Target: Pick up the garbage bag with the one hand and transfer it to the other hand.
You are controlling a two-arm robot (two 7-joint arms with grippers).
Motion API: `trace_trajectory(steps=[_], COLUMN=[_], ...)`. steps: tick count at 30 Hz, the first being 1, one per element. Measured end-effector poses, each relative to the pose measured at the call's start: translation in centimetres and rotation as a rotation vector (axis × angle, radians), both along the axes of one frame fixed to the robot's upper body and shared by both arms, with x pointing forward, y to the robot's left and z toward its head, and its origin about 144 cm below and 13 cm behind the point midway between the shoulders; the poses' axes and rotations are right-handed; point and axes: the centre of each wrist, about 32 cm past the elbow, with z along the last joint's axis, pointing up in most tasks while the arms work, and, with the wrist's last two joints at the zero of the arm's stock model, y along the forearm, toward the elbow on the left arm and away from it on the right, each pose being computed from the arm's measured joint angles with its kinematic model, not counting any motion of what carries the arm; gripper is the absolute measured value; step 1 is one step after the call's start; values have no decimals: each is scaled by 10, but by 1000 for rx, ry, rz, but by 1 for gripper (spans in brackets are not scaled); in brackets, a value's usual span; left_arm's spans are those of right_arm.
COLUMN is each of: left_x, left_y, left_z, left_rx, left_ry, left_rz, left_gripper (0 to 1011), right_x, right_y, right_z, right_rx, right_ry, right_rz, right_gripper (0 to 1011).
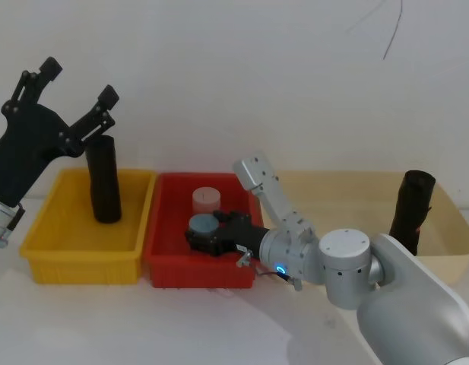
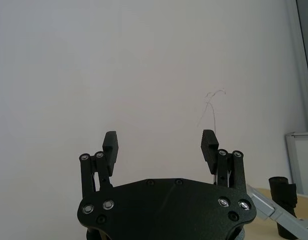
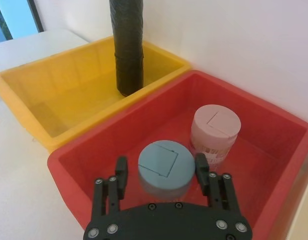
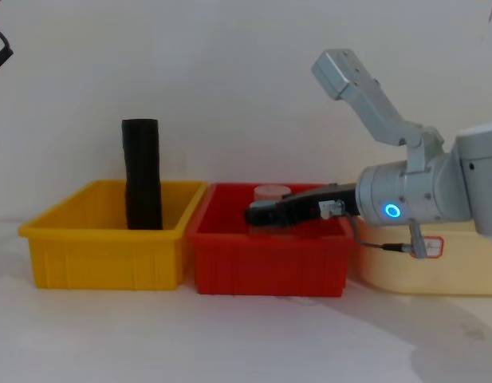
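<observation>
The garbage bag point(image 1: 105, 179), a tall black crinkled roll, stands upright at the back of the yellow bin point(image 1: 44, 228); it also rises above the bin rim in the chest view point(image 4: 142, 175) and the right wrist view point(image 3: 128, 45). My left gripper point(image 1: 78, 82) is raised high above and left of the roll, open and empty, facing the wall point(image 2: 160, 145). My right gripper point(image 1: 194, 237) is low inside the red bin point(image 1: 162, 266), open, its fingers either side of a blue-grey round container point(image 3: 164, 167).
A pink round container point(image 3: 214, 129) stands behind the blue-grey one in the red bin. A second black roll point(image 1: 413, 209) stands in a beige tray point(image 1: 454, 243) on the right. The white wall is close behind the bins.
</observation>
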Motion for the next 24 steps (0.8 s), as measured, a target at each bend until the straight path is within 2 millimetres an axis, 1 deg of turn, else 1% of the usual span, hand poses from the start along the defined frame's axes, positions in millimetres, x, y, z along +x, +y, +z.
trace_trajectory(steps=[2,3,5,6,7,15,24], left_x=[0,0,0,0,0,0,0], left_y=[0,0,0,0,0,0,0], left_z=[0,0,0,0,0,0,0], left_rx=[0,0,0,0,0,0,0], left_ry=[0,0,0,0,0,0,0], left_rz=[0,0,0,0,0,0,0], left_gripper=[1002,1002,1002,1002,1001,1001,1001], right_x=[0,1,1,1,1,0,-4], right_y=[1,1,1,1,1,-1,-14], right_z=[0,0,1,1,1,12,37], right_rx=[2,3,6,7,8,36,109], right_ry=[1,1,2,2,2,-22,-96], right_rz=[-1,-2,-4,-6,-7,-14,-43], right_gripper=[763,763,710,659,647,646,645])
